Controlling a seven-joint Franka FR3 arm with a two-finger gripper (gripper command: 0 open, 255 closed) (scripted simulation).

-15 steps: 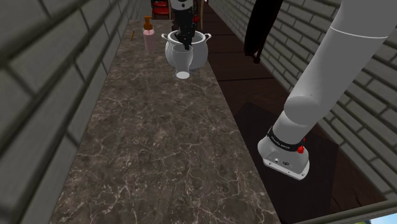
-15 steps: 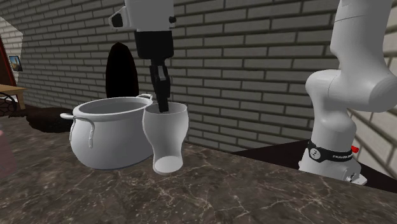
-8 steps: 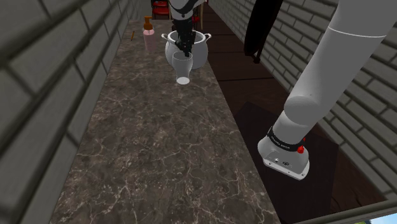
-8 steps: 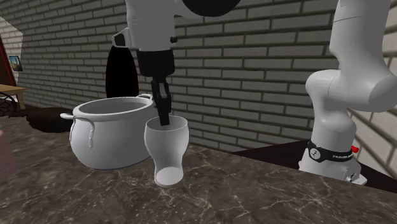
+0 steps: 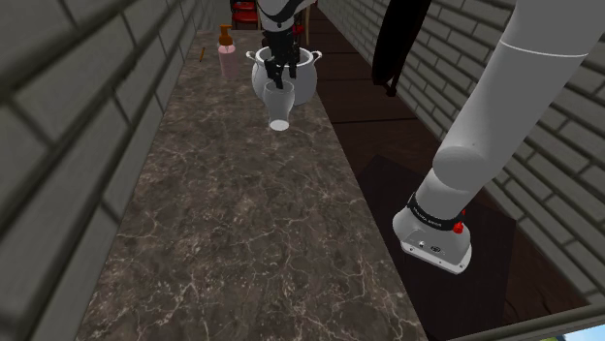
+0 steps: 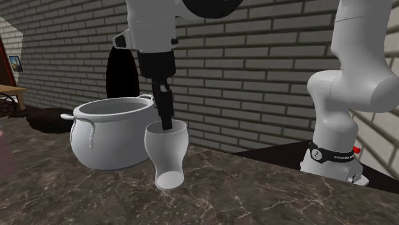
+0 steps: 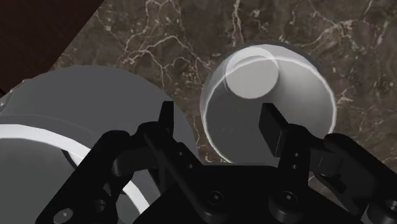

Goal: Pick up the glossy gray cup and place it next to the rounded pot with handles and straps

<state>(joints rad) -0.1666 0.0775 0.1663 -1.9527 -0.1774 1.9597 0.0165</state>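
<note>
Cup [image 5: 279, 105] stands on the counter [image 5: 242, 223] just beside the pot [image 5: 302, 77] in the shoulder view, gripper [image 5: 281, 70] above it. The second exterior view shows a tall, glossy, narrow-footed body: likely light, slippery, tippy. At the wrist, the fingers [image 7: 273, 127] stand apart, released, straddling its rim wall, the likeliest place to pinch.

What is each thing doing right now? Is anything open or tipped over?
Pot: upright, no lid.
Cup: upright beside the pot, not touching it, not held.
Pincer: open, one finger inside the cup, one outside.
Bottle: upright.
</note>
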